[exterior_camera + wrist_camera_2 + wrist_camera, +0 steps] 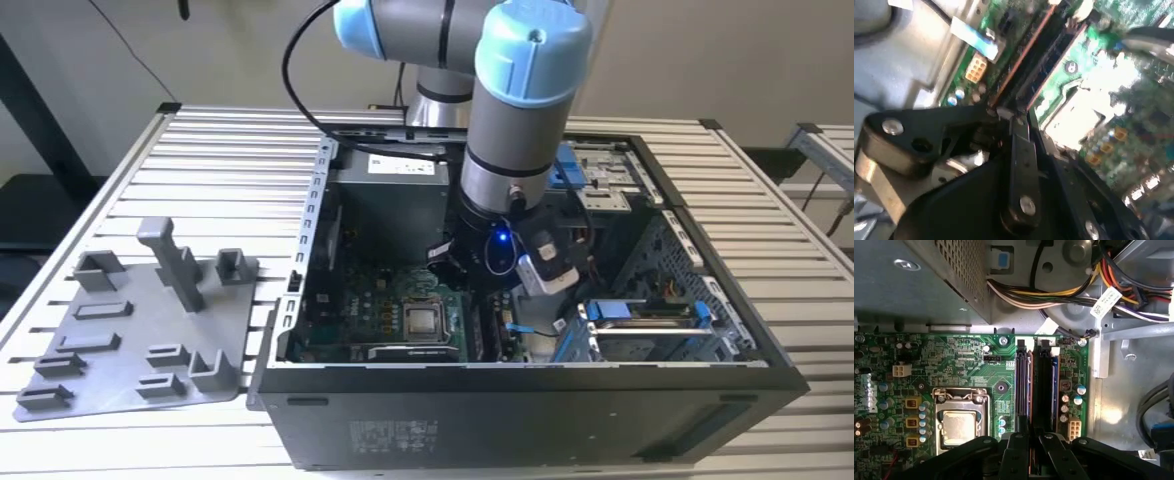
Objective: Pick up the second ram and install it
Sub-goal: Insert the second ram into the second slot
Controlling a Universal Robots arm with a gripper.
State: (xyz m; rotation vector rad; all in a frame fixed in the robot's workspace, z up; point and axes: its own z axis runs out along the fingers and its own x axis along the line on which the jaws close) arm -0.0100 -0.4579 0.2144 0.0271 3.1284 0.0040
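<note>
Exterior view, from its left to its right:
- One grey slatted metal desk (227, 150) carries everything.
- One flat grey plastic holder plate (127, 335) lies towards that view's left. It has one tall post and several lower blocks. No stick sits on it.
- One open black computer tower case (534, 420) lies on its side just beside the plate.
- One grey and light-blue robot arm (514, 130) reaches down into the case from above. One blue light (501, 240) glows at its wrist.

Inside the case, both wrist views:
- One green motherboard (964, 365) (1104, 75).
- One square silver processor socket (959, 425).
- Three small yellow square parts (913, 422) in a column beside the socket.
- One bundle of coloured cables (1054, 295) with one white tag (1104, 302).

The second ram, a long dark thin memory stick (1028, 390) (1041, 65), stands on edge in the bank of black memory slots (1046, 385). It cannot be told whether it is fully seated.

One black hand (1034, 432) (1013, 116) sits right at the near end of that stick. The hand is nearly closed; it cannot be told whether it is holding the stick.
</note>
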